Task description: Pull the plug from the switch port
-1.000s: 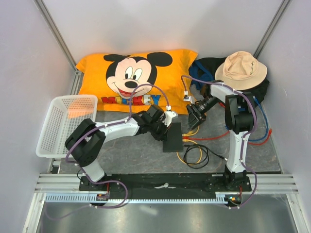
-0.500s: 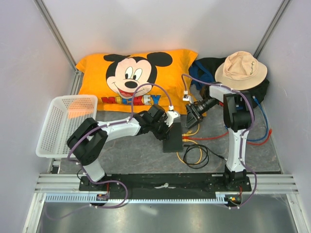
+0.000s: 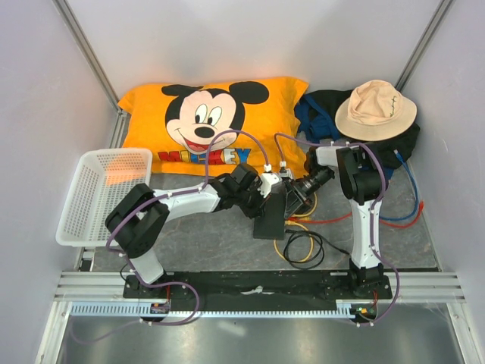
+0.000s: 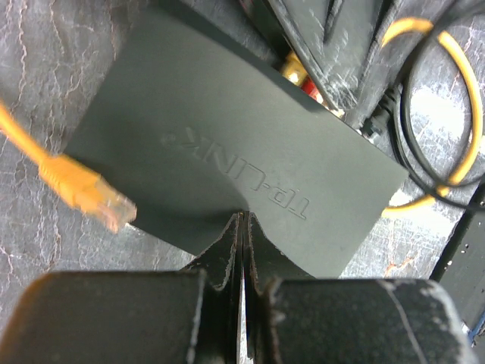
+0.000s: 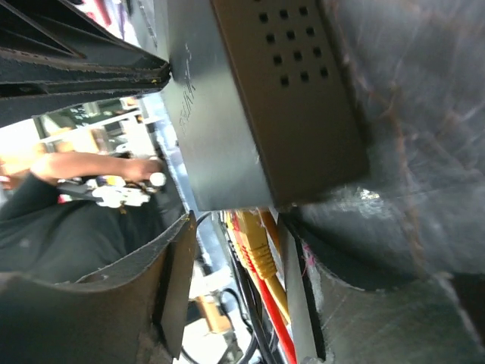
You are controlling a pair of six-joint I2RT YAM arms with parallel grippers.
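The TP-Link switch (image 3: pixel 269 216) is seen in the middle of the grey table (image 3: pixel 197 243), just near of the Mickey Mouse pillow (image 3: pixel 212 121), with its port edge turned to the right. A yellow plug (image 5: pixel 256 254) is seated in that edge, and a red cable (image 5: pixel 271 322) runs touching it. A loose orange plug (image 4: pixel 87 189) is seen lying at the switch's left side, in no port.

The right gripper (image 5: pixel 239 227) is placed around the port edge. Its fingers are held apart, with the yellow plug and the red cable both between them, and no clamping is shown yet. The left gripper (image 4: pixel 241 220) is set on the switch's top face, its fingers pressed together with nothing between them.

Several failures can be judged likely from here. Both leads could be caught at once, since they lie side by side between the fingers, or the wrong one could be drawn. If the plug's latch tab is not pressed down, the whole switch would be dragged to the right. That drag is resisted only by the narrow tips of the left fingers, which could be slid off the smooth case. A grip taken on the cable behind the plug could be slipped or the cable strained. Whether the latch tab is reachable cannot be told.
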